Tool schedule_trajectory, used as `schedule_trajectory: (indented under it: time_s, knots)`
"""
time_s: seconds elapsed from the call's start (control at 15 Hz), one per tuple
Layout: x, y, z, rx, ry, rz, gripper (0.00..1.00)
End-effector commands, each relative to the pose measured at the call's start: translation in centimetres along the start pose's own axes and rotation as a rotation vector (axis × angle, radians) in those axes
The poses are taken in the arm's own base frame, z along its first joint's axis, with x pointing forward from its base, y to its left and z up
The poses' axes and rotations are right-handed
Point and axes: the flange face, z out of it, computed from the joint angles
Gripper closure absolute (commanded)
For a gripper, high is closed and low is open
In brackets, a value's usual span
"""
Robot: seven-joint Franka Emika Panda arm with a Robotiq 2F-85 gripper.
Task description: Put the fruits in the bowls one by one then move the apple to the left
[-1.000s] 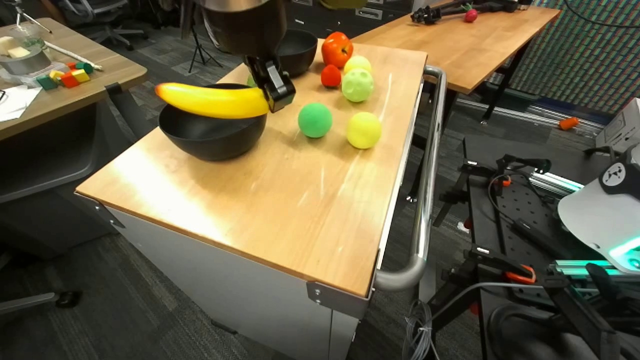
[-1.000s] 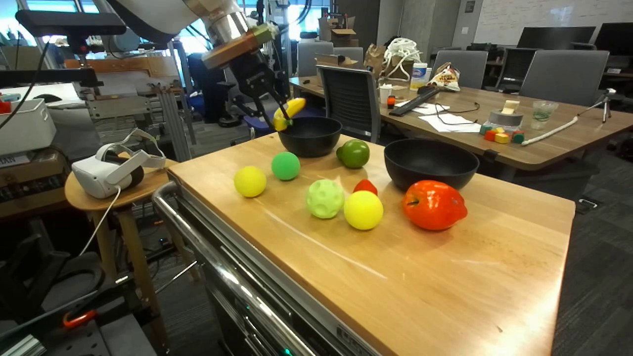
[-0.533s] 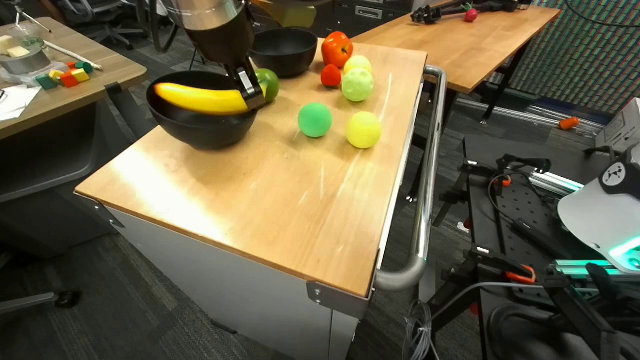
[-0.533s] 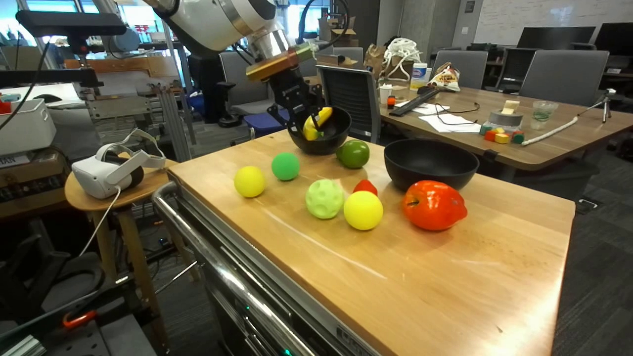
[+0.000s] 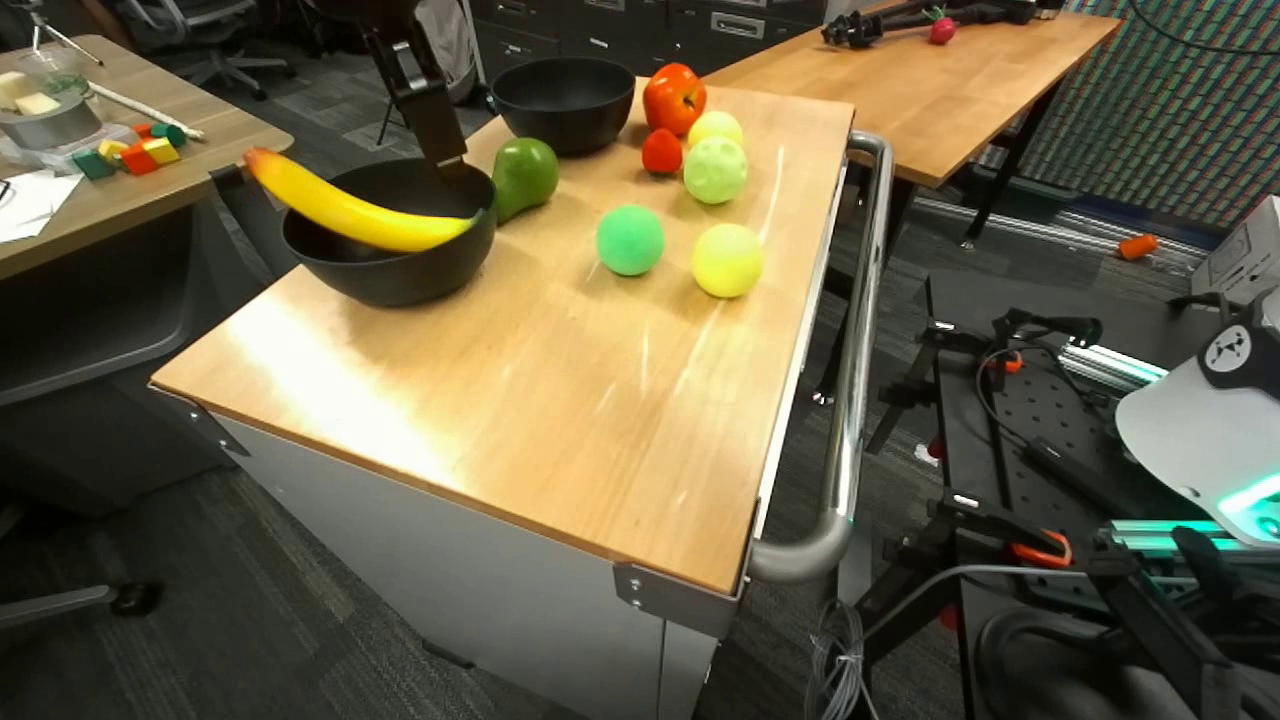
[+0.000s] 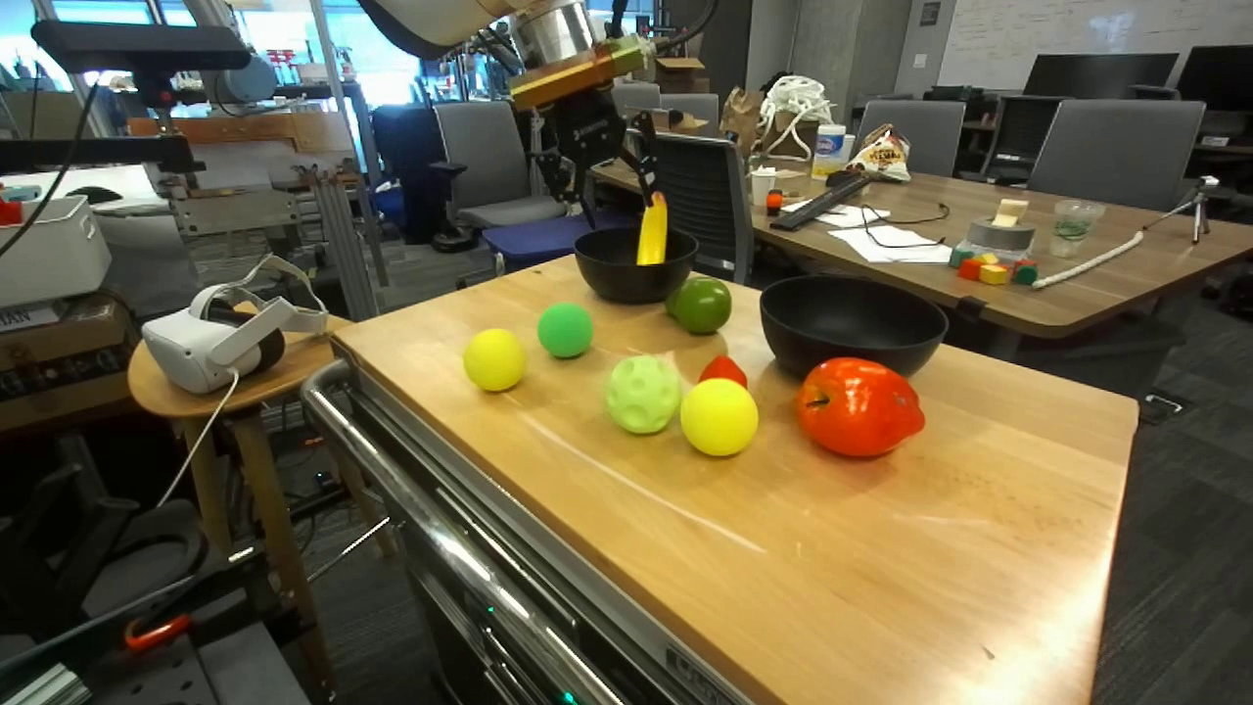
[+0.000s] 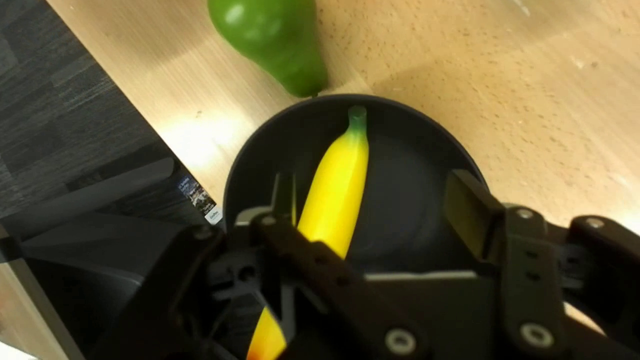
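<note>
Resting at a slant in a black bowl (image 5: 430, 282), the banana (image 5: 360, 215) has its green stem end low, close to the inner wall, while its reddish tip climbs past the rim on the opposite side. Above it hangs the claw (image 7: 377, 207), jaws spread well apart, with the banana lying loose. In the wrist view the yellow skin shows in the gap between the fingers (image 7: 465, 210), nearer to one of them; in an exterior view the tip rises right by a finger, though whether the two touch I cannot tell.

Just beside the bowl lies a green pear (image 5: 525, 172), narrow end toward the rim. Farther along the desk (image 5: 560, 400) sit a green ball (image 5: 630, 241) and a yellow ball (image 5: 727, 260), near each other but apart. Beyond them comes a close cluster: a dimpled light green ball (image 6: 642, 394), a second yellow ball (image 6: 719, 417) and a small red fruit (image 5: 661, 152). The second black bowl (image 5: 575, 137) stands upright past the pear, with the glossy red-orange apple (image 6: 859, 406) just beside it on the wood.

A metal handle (image 5: 858, 350) runs along one edge. Farther out, a round stool (image 6: 191, 401) bears a white headset (image 6: 191, 343).
</note>
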Motion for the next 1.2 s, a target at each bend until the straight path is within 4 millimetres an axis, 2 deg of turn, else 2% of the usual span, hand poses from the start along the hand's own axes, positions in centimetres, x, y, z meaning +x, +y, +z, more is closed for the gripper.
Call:
schedule_trajectory:
  time_s: [0.0, 0.13, 0.2, 0.33, 0.47, 0.53, 0.6, 0.67, 0.8, 0.87, 1.0, 1.13]
  knots:
    - [0.1, 0.9, -2.5, 0.026, 0.036, -0.008, 0.0]
    - [-0.6, 0.9, -3.8, 0.07, 0.011, -0.005, 0.0]
    - [-1.2, 0.6, -4.3, 0.147, -0.015, -0.025, 0.0]
    - [-3.5, 0.8, -6.5, 0.275, 0.007, -0.061, 0.0]
    - [-6.8, 1.7, -9.1, 0.348, 0.097, -0.087, 0.0]
    - [-7.9, 1.8, -9.6, 0.399, 0.135, -0.056, 0.0]
    - [-4.7, 1.7, -7.5, 0.342, 0.072, -0.053, 0.0]
    - [-6.0, 2.3, -8.6, 0.368, 0.103, -0.047, 0.0]
    - [-7.6, 2.7, -9.5, 0.38, 0.122, -0.04, 0.0]
    - [-7.8, 2.6, -9.4, 0.382, 0.119, -0.041, 0.0]
    - [-6.4, 1.6, -8.8, 0.342, 0.08, -0.092, 0.0]
    - [-6.4, 1.3, -8.6, 0.346, 0.036, -0.143, 0.0]
